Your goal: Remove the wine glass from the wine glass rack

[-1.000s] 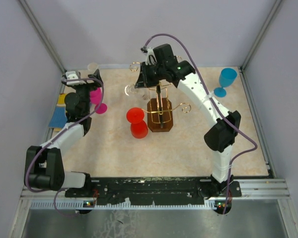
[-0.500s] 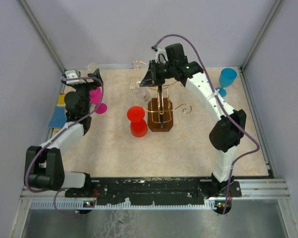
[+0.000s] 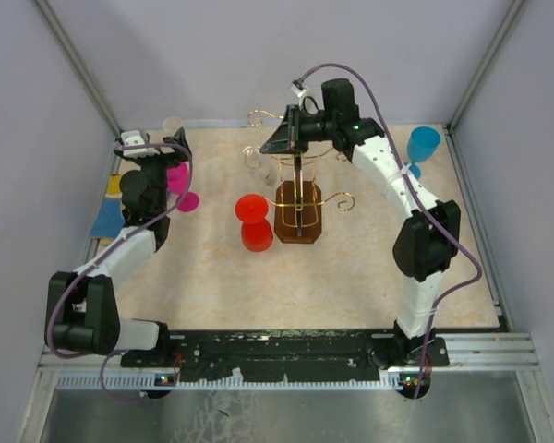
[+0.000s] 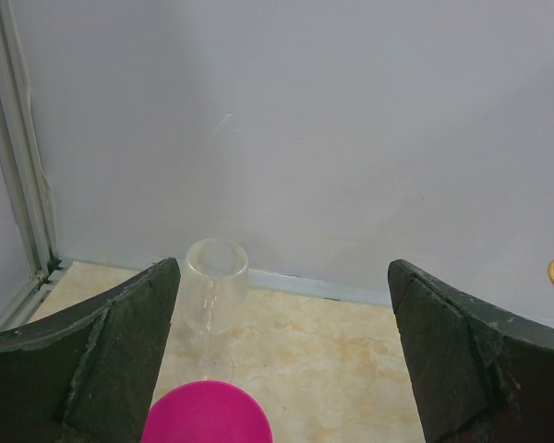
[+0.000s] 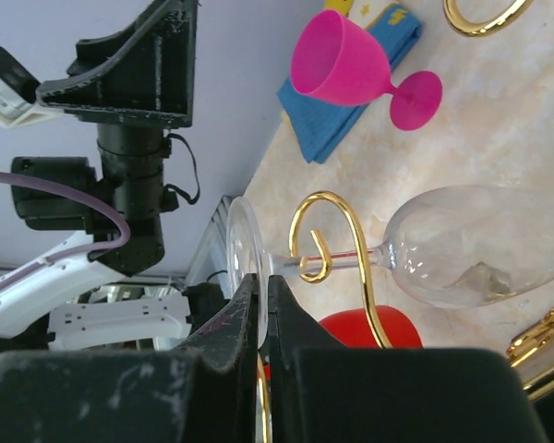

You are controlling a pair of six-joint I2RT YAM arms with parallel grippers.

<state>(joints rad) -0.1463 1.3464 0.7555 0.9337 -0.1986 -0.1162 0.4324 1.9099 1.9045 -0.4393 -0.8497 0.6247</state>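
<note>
The wine glass rack (image 3: 297,189), thin gold wire on a dark hexagonal wooden base, stands mid-table. A clear wine glass (image 3: 256,162) hangs on its left side. In the right wrist view its stem lies through a gold scroll hook (image 5: 325,231), with the bowl (image 5: 471,245) to the right. My right gripper (image 5: 261,281) is shut on the glass's flat foot (image 5: 241,242); from above the gripper (image 3: 286,138) is at the rack's top. My left gripper (image 4: 283,272) is open and empty at the back left (image 3: 157,148).
A red goblet (image 3: 254,221) hangs upside down from the rack's front left hook. A pink goblet (image 3: 178,180) and a second clear glass (image 4: 215,286) stand by the left gripper. A blue cloth (image 5: 342,120) lies at the left edge, a blue goblet (image 3: 422,148) at back right.
My right wrist has swung right and toward the back wall, still pinching the glass's foot. The hanging glass has shifted slightly right. The left arm has not moved.
</note>
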